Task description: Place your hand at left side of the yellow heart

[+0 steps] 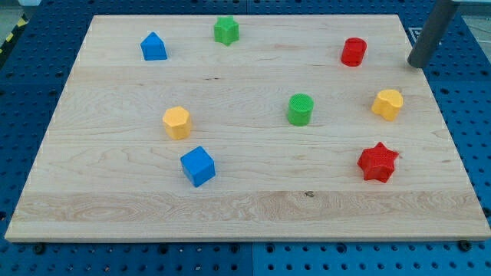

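Note:
The yellow heart (387, 103) lies on the wooden board (245, 207) at the view's right, about mid-height. My tip (419, 64) is at the board's right edge near the view's top, up and to the right of the heart and well apart from it. The red cylinder (354, 51) lies to the tip's left.
A green cylinder (301, 109) lies left of the heart, and a red star (377, 162) below it. A yellow hexagon (176, 122), a blue cube (198, 166), a blue house-shaped block (153, 47) and a green star (225, 31) lie further left.

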`<move>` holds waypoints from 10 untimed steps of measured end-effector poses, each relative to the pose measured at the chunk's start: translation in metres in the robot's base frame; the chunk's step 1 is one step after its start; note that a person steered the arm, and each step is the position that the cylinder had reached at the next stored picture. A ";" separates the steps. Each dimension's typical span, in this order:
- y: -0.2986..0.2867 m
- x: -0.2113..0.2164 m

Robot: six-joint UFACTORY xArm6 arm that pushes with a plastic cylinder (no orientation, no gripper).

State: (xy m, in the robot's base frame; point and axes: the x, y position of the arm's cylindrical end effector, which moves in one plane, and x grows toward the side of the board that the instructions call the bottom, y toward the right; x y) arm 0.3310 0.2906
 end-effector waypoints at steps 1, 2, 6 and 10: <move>-0.019 0.001; -0.035 0.002; -0.076 0.054; -0.123 0.095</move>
State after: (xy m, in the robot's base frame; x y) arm 0.4261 0.1674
